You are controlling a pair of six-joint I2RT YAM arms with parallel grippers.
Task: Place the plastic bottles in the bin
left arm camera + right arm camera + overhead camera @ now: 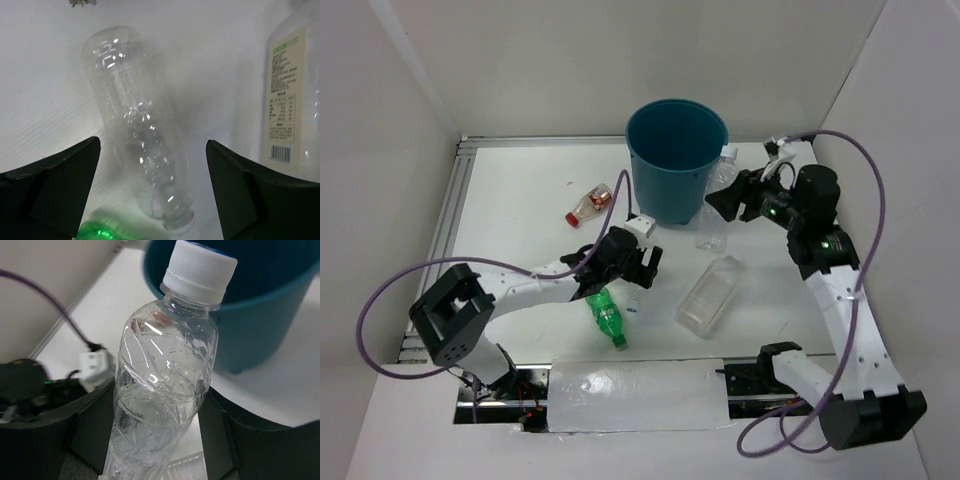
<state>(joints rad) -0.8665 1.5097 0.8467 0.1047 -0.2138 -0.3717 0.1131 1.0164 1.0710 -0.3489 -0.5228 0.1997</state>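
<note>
Two arms, but only one bottle is actually gripped

Right gripper (162, 432) has its jaws pressed in on a slim clear bottle (165, 380), upright with a white cap, right of centre and just beside the teal bin (677, 160). Left gripper (152, 150) is spread about as wide as it goes and touches nothing. It straddles a second clear bottle (137, 120) lying flat on the table (520, 220), which the top view mostly hides under the wrist. Green bottle (607, 317) lies lower centre, just a blurry sliver in the left wrist view. Squarish clear bottle (710, 293) lies to its right, cut off by the frame edge in that view.
</note>
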